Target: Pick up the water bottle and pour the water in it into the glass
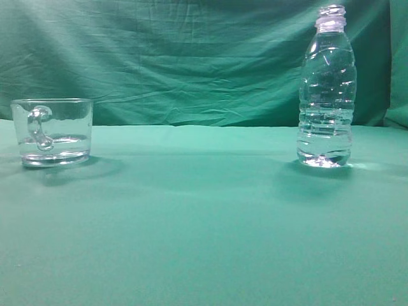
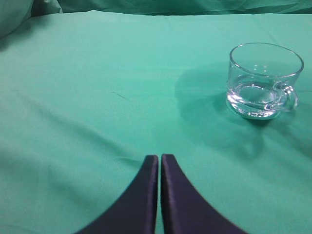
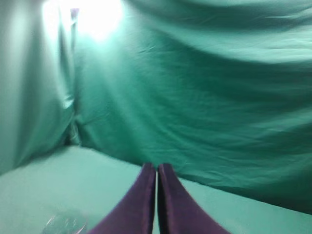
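The water bottle stands upright and uncapped at the right of the green table, with water filling its lower part. The glass stands at the left with its handle facing the camera and a little water in its base; it also shows in the left wrist view at the upper right. My left gripper is shut and empty, above the cloth, left of and nearer than the glass. My right gripper is shut and empty, pointing at the backdrop. A blurred clear glint at its lower left may be the bottle. Neither gripper shows in the exterior view.
A green cloth covers the table and hangs as a wrinkled backdrop behind it. A bright light patch shows at the top left of the right wrist view.
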You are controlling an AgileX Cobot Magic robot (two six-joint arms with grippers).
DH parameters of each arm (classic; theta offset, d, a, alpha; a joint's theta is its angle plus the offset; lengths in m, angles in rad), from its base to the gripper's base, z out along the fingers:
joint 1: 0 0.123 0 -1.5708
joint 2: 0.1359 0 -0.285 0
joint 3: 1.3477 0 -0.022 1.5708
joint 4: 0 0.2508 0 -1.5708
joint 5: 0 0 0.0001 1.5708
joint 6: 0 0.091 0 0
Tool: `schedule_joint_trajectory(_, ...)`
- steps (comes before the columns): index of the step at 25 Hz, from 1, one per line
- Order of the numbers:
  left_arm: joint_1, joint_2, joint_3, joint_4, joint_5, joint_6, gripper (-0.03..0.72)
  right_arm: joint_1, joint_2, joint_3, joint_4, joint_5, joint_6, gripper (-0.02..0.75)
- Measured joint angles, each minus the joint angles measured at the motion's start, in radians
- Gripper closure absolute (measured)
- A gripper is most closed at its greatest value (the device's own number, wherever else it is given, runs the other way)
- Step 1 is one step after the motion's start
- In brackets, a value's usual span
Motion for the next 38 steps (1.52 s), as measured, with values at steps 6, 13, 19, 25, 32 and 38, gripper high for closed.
schedule_joint_trajectory(6, 0.0, 0.0, 0.0, 0.0, 0.0, 0.0, 0.688, 0.0, 0.0, 0.01, 0.135, 0.408, 0.109, 0.738)
schedule_joint_trajectory(13, 0.0, 0.0, 0.0, 0.0, 0.0, 0.0, 0.688, 0.0, 0.0, 0.05, 0.745, 0.759, -0.658, 0.738)
schedule_joint_trajectory(19, 0.0, 0.0, 0.0, 0.0, 0.0, 0.0, 0.688, 0.0, -0.067, 0.091, 1.282, 0.77, -1.477, 0.738)
schedule_joint_trajectory(25, 0.0, 0.0, 0.0, 0.0, 0.0, 0.0, 0.688, 0.0, -0.264, 0.271, 1.472, 0.766, -1.662, 0.738)
schedule_joint_trajectory(32, 0.0, 0.0, 0.0, 0.0, 0.0, 0.0, 0.688, 0.0, -0.456, 0.527, 1.542, 0.772, -1.666, 0.738)
schedule_joint_trajectory(38, 0.0, 0.0, 0.0, 0.0, 0.0, 0.0, 0.688, 0.0, -0.495, 0.646, 1.605, 0.782, -1.666, 0.738)
